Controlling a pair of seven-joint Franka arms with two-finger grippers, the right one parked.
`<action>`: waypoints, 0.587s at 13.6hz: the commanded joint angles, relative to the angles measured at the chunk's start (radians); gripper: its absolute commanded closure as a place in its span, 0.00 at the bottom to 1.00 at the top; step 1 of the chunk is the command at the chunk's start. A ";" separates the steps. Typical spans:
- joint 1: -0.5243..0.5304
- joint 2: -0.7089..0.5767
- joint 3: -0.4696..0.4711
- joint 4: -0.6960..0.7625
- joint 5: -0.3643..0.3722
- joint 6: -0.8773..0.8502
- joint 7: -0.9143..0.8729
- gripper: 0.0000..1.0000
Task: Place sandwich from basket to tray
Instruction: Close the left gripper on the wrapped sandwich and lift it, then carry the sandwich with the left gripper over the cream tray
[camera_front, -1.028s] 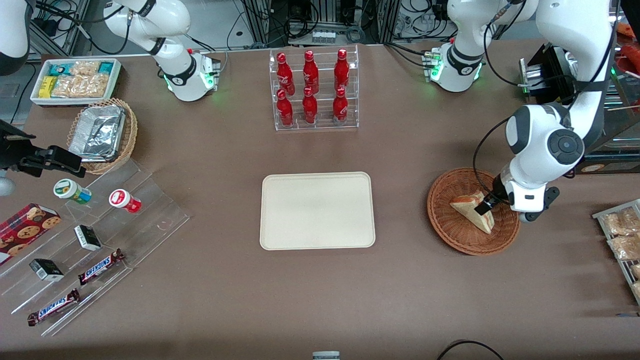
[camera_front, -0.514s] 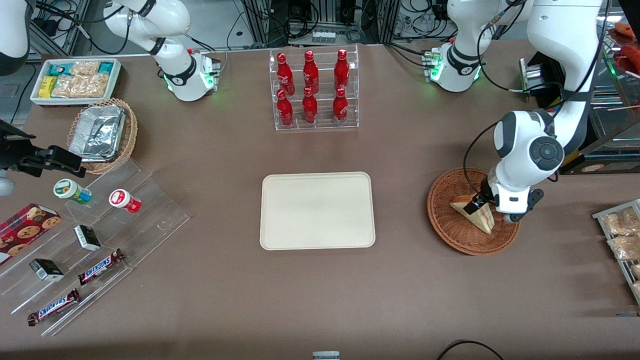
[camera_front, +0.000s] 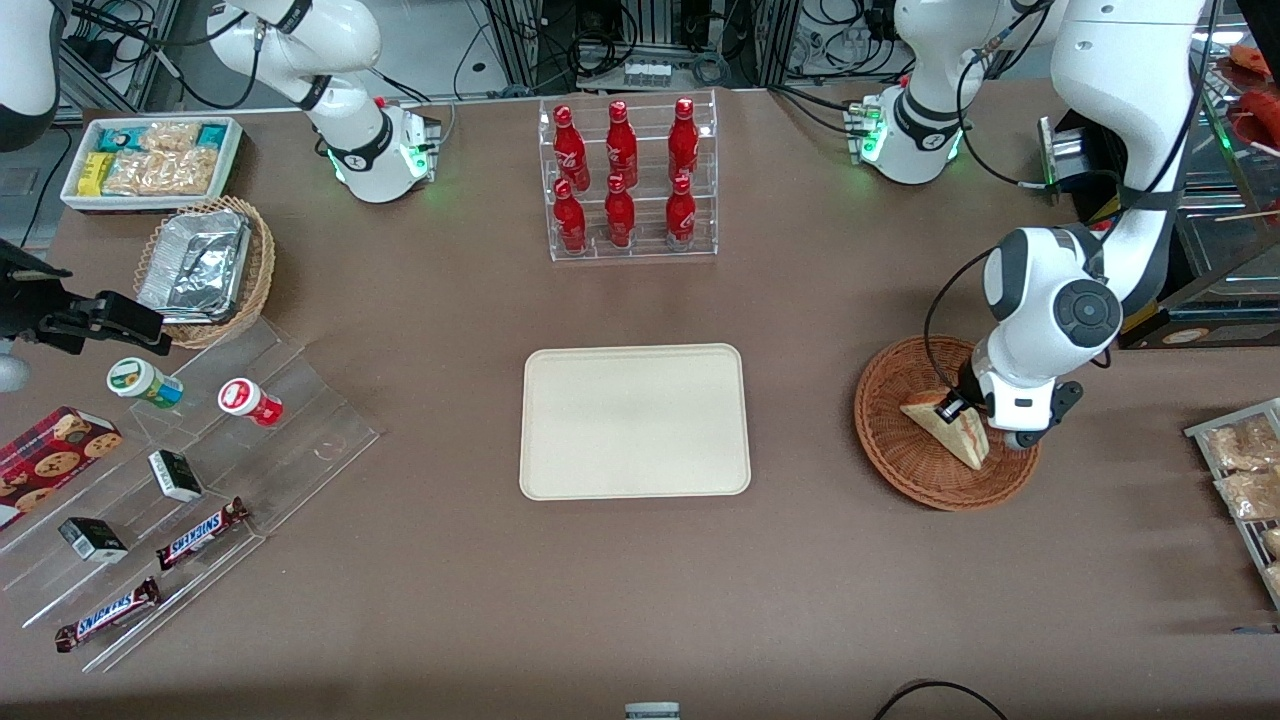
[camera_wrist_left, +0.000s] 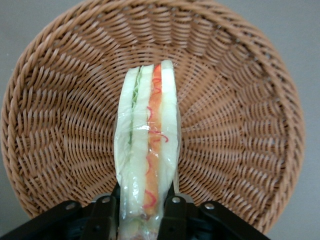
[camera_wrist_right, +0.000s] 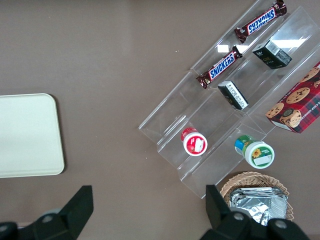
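Observation:
The sandwich (camera_front: 948, 424), a pale wedge wrapped in clear film with red and green filling (camera_wrist_left: 148, 155), lies in the reddish-brown wicker basket (camera_front: 893, 458) toward the working arm's end of the table. My gripper (camera_front: 962, 408) is down in the basket (camera_wrist_left: 240, 125) with a black finger on each flat side of the wedge. The fingers (camera_wrist_left: 173, 212) press against the film, shut on the sandwich. The cream tray (camera_front: 634, 421) lies flat and bare at the table's middle, well apart from the basket.
A clear rack of red bottles (camera_front: 626, 180) stands farther from the camera than the tray. Acrylic steps with Snickers bars (camera_front: 200, 532) and cups, a tan basket with a foil container (camera_front: 205, 265) and a white snack bin (camera_front: 152, 160) sit toward the parked arm's end.
The working arm's wrist has shifted slightly toward the tray and away from the camera, and the sandwich between the fingers lies as before in the basket.

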 joint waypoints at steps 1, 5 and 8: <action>-0.028 -0.067 0.005 0.054 0.025 -0.127 0.028 1.00; -0.121 -0.055 -0.001 0.333 0.030 -0.543 0.054 1.00; -0.244 -0.023 -0.002 0.444 0.025 -0.622 -0.001 1.00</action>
